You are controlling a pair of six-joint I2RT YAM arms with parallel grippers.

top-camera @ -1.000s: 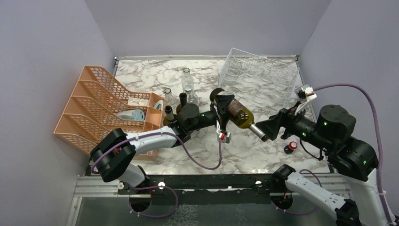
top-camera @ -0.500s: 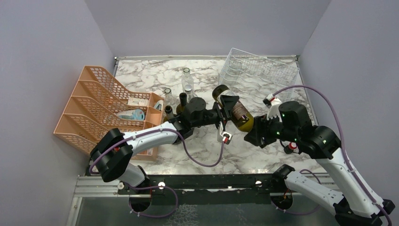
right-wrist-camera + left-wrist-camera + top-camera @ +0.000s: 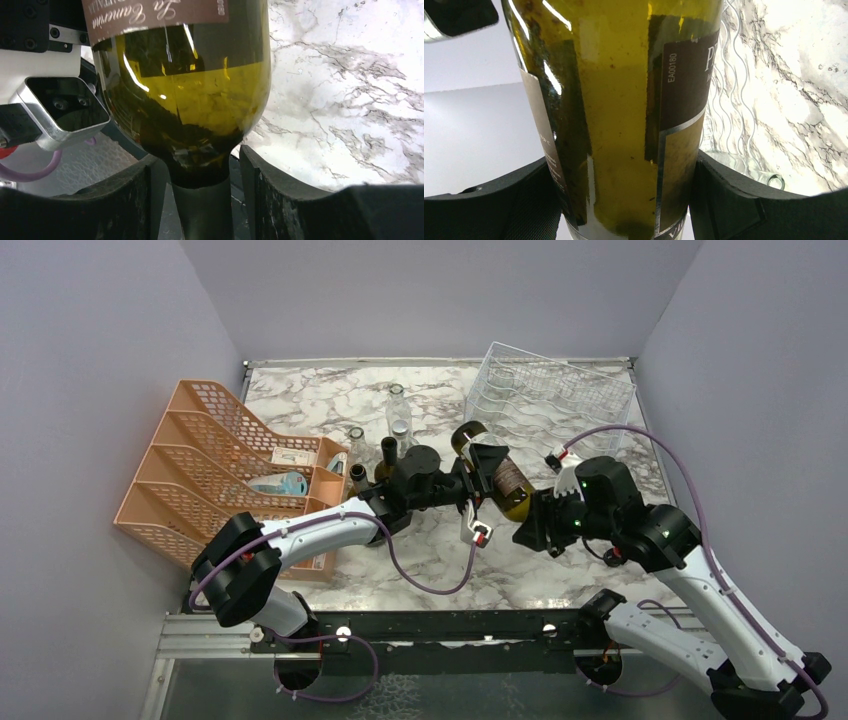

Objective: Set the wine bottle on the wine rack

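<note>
Olive-green glass fills my left jaws: the wine bottle point(image 3: 624, 100) is clamped across its body, with the dark pads point(image 3: 734, 205) pressed against the label on either side. My right jaws straddle the bottle's neck just under the shoulder. The fingers point(image 3: 295, 200) stand to each side with a thin sliver of gap showing, so they are not closed on it. The bottle hangs tilted in the air between my two arms, above the marbled surface point(image 3: 320, 400), base toward the far side and neck toward my right arm. The wine rack point(image 3: 560, 400), thin white wire, stands at the far right, its near left corner close to the bottle's base. By my left arm stand several other bottles point(image 3: 398, 418), and past them an orange mesh organizer point(image 3: 200, 455).
</note>
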